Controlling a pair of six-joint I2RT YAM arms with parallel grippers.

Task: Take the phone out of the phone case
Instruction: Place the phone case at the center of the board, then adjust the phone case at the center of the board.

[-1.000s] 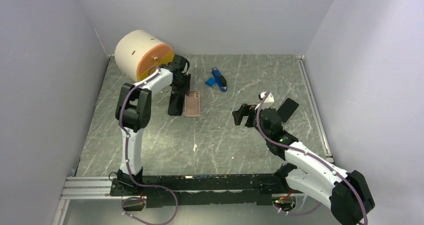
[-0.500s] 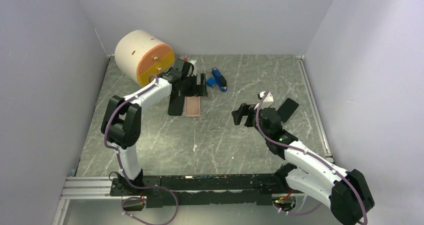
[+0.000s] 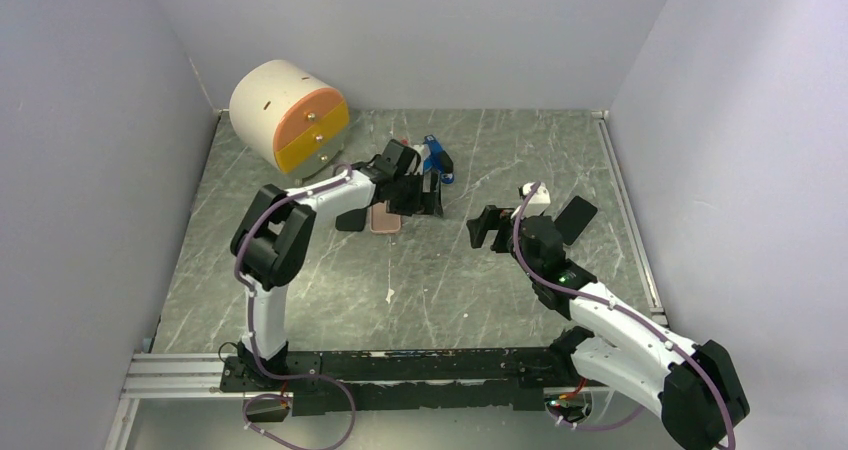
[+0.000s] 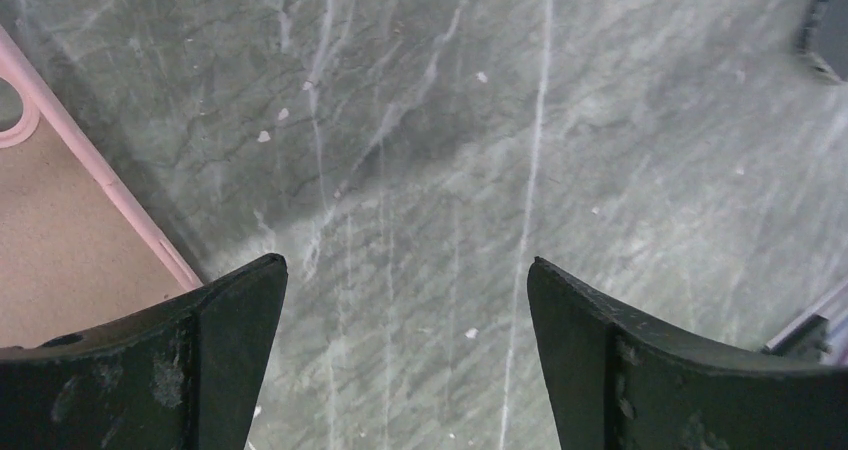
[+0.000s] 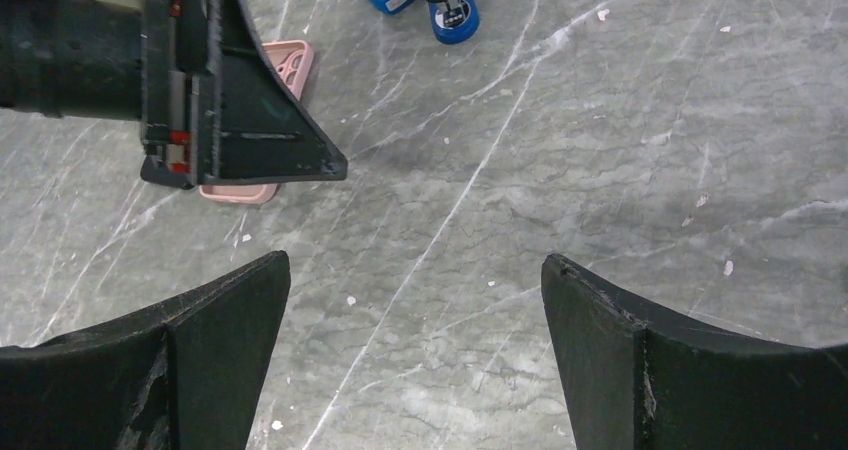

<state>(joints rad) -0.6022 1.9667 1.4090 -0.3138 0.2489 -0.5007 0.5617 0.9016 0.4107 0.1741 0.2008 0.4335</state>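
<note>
Grey marbled counter holds the pink case flat at centre-left of the top view, the black phone just left of it, my left gripper spread empty over its right edge, my right gripper likewise spread and empty right of centre.

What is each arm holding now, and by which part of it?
Nothing is held. The left fingers stand open with only table between them, the pink phone case lying beside them; the right fingers are open and empty too.
</note>
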